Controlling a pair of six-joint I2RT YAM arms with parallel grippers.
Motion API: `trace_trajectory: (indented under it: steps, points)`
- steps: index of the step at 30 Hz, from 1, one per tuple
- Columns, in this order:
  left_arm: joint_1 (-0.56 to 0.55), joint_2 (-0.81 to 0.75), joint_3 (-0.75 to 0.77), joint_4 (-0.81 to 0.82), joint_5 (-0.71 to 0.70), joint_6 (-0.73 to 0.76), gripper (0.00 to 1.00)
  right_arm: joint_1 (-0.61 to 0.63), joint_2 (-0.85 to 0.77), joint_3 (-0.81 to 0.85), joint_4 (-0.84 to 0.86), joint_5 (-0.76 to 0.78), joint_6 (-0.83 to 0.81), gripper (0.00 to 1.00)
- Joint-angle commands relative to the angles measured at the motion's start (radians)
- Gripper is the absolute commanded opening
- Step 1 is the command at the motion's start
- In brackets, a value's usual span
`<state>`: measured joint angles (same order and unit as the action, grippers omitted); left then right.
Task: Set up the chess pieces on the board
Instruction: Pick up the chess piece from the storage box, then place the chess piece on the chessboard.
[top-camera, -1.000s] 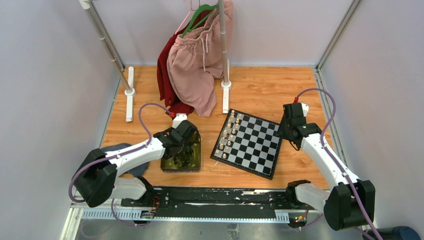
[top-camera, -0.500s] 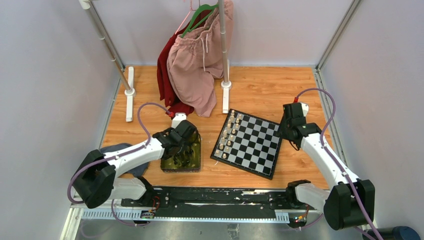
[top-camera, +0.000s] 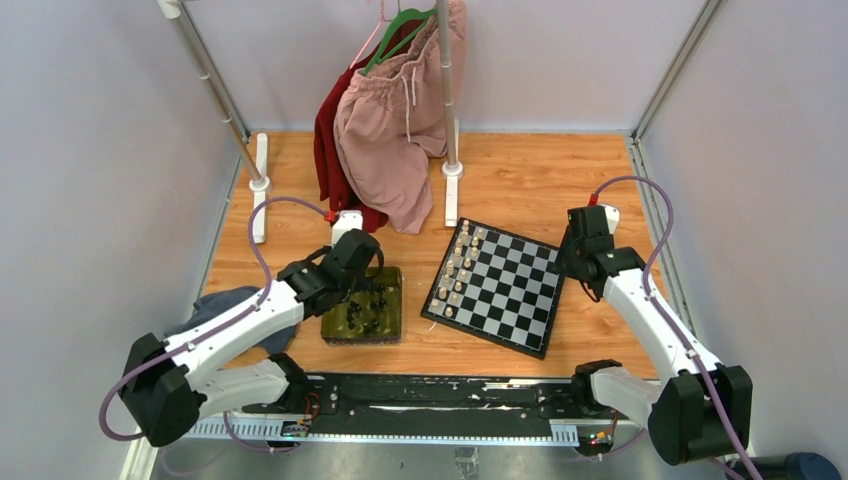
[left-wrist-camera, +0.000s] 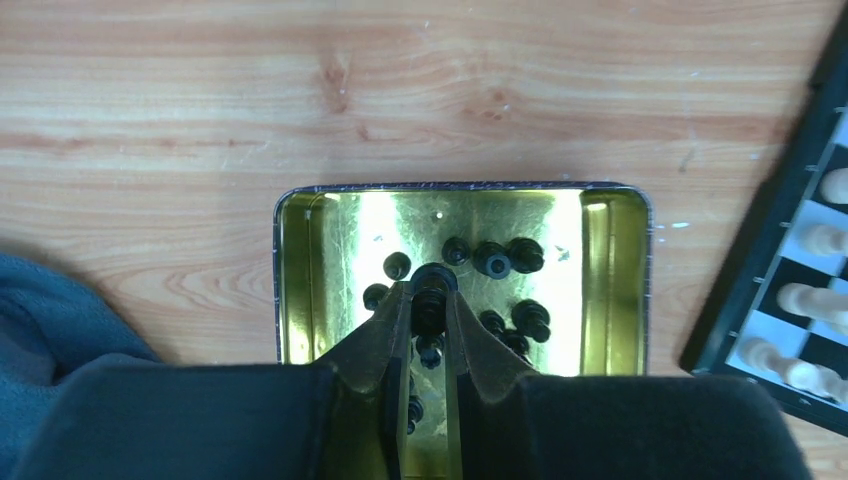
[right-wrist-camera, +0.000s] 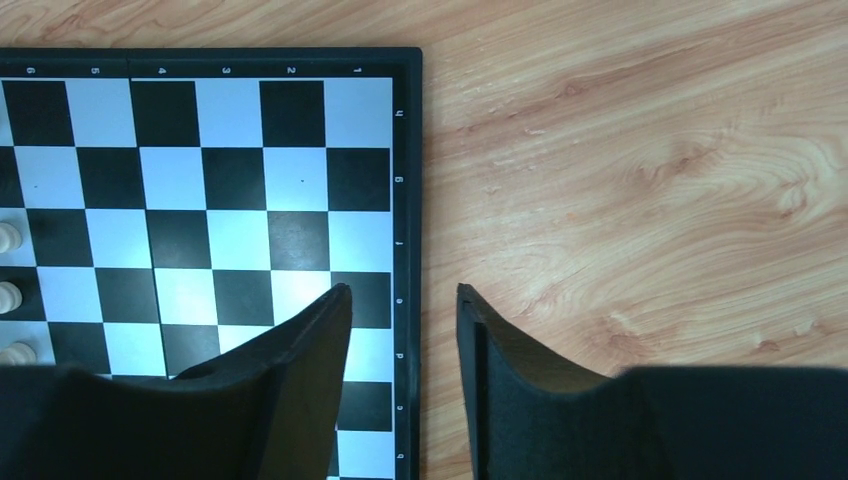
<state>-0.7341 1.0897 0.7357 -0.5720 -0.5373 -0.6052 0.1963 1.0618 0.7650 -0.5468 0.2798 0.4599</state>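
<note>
My left gripper (left-wrist-camera: 430, 290) is shut on one black chess piece (left-wrist-camera: 431, 302), held above the shiny yellow-green tray (left-wrist-camera: 610, 290). Several more black chess pieces (left-wrist-camera: 495, 258) lie loose in that tray (top-camera: 392, 330). From above, the left gripper (top-camera: 368, 280) hangs over the tray's far end. The board (top-camera: 520, 300) lies to the right, with cream-white pieces (top-camera: 458, 265) along its left side. My right gripper (top-camera: 572, 262) hovers over the board's right border (right-wrist-camera: 408, 200), open (right-wrist-camera: 403, 290) with nothing between its fingers.
A clothes rack stands at the back with pink and red garments (top-camera: 390, 130) hanging down to the floor. A blue cloth (top-camera: 225, 305) lies left of the tray, under my left arm. Grey walls close in on both sides.
The left gripper closed on a black piece in the tray, then rose and drew back toward the left. The right gripper stays in place, its jaws slightly wider.
</note>
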Motion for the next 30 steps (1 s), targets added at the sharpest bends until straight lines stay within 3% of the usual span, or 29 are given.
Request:
trace_trajectory:
  steps: [1, 4, 9, 18, 30]
  points:
    - [0.007, -0.047, 0.074, -0.037, 0.052, 0.076, 0.00, 0.012, -0.023, 0.008, -0.036, 0.066, -0.033, 0.55]
    - [0.004, -0.033, 0.129, -0.037, 0.119, 0.118, 0.00, 0.001, -0.031, 0.003, -0.037, 0.087, -0.041, 0.64]
    - [-0.073, 0.044, 0.251, -0.036, 0.150, 0.187, 0.00, -0.068, -0.047, -0.009, -0.034, 0.085, -0.055, 0.70]
    - [-0.282, 0.308, 0.463, 0.068, 0.246, 0.307, 0.00, -0.287, -0.061, -0.037, 0.001, 0.007, -0.059, 0.75]
    - [-0.449, 0.647, 0.743, 0.119, 0.337, 0.452, 0.00, -0.424, -0.049, -0.091, 0.075, -0.028, 0.048, 0.78]
